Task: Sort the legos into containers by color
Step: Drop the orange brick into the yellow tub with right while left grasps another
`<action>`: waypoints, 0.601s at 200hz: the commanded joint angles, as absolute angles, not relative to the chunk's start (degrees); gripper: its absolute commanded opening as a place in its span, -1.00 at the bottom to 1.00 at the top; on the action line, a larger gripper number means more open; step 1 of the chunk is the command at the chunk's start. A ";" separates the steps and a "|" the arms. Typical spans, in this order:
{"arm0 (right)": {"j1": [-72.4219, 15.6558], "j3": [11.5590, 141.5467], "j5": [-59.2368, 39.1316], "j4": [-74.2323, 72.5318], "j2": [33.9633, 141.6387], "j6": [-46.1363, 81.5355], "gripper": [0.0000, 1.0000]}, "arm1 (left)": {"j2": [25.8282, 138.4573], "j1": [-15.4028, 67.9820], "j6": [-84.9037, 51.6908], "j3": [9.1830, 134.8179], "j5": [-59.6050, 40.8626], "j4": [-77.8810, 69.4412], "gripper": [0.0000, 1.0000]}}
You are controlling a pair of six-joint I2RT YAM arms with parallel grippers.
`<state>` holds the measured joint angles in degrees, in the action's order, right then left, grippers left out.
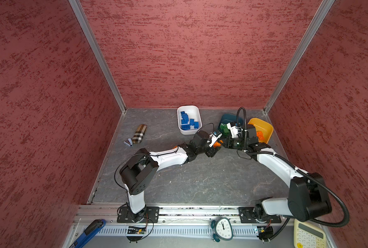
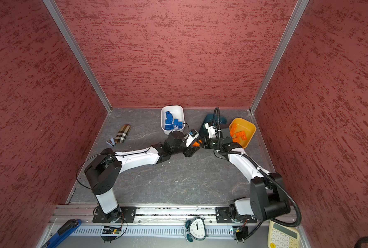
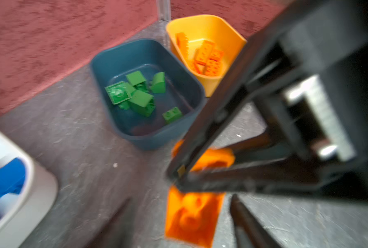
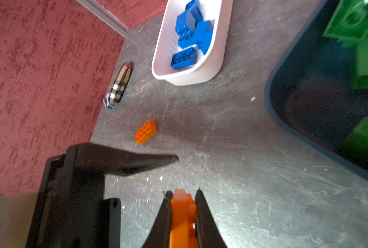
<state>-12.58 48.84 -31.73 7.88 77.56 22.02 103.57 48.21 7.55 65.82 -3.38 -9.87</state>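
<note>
We judge this a handover: our right end effector (image 4: 183, 191) pinches the orange brick (image 4: 182, 214) above the tabletop (image 1: 189, 171) near its far right corner, our left end effector (image 3: 179, 197) stands wide around it, and next we should close the left one on it and open the right one.

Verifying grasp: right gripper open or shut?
Shut on orange lego: right gripper fingers clamp both its sides in the right wrist view.
</note>
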 commanded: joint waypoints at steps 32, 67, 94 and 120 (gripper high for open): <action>-5.91 48.04 -5.30 1.21 73.48 25.29 -1.00 | 100.10 44.20 0.43 61.57 11.30 -15.73 0.99; -0.40 45.69 6.07 -4.72 73.17 26.28 -1.00 | 97.16 37.50 -8.23 61.85 13.49 -5.41 0.99; 4.92 45.71 7.10 -7.45 75.99 29.21 -1.00 | 95.65 29.71 -15.86 62.49 8.74 5.88 0.99; 8.56 48.83 7.88 -4.70 81.12 31.62 -1.00 | 96.29 24.14 -13.13 62.84 1.04 13.12 0.99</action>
